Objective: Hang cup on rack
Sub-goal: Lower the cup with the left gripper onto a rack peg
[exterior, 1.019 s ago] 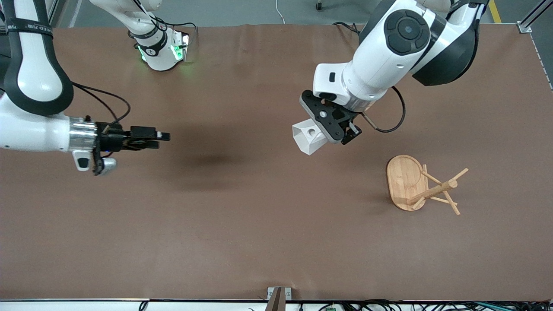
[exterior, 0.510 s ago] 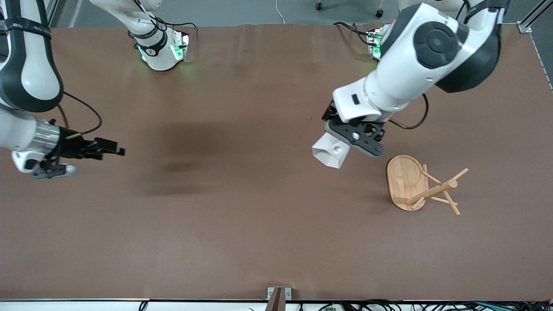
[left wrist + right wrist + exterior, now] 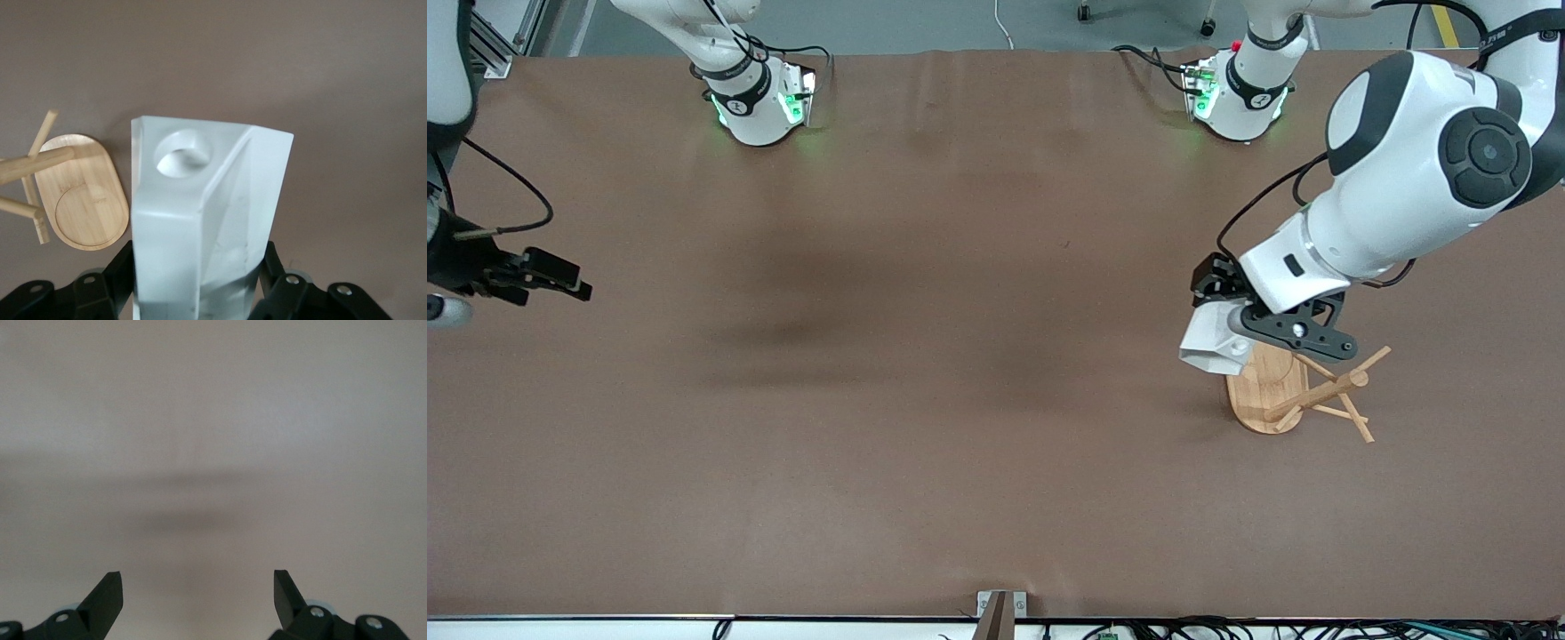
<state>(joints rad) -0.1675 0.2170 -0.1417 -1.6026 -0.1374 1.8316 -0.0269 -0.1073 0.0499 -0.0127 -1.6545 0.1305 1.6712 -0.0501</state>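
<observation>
The white faceted cup (image 3: 1214,342) is held in the air by my left gripper (image 3: 1258,322), which is shut on its body, over the edge of the rack's base. In the left wrist view the cup (image 3: 200,220) fills the middle, its handle with the round hole pointing away from the fingers. The bamboo rack (image 3: 1294,387) stands at the left arm's end of the table, with an oval base, a post and thin pegs; it also shows in the left wrist view (image 3: 73,193). My right gripper (image 3: 560,283) is open and empty, up over the right arm's end of the table.
The brown table (image 3: 925,427) carries nothing else. The arm bases (image 3: 760,102) stand along the edge farthest from the front camera. A small metal bracket (image 3: 1000,609) sits at the nearest table edge.
My left gripper has carried the cup toward the left arm's end, from over bare table to over the rack's base. My right gripper has drawn back toward the right arm's end.
</observation>
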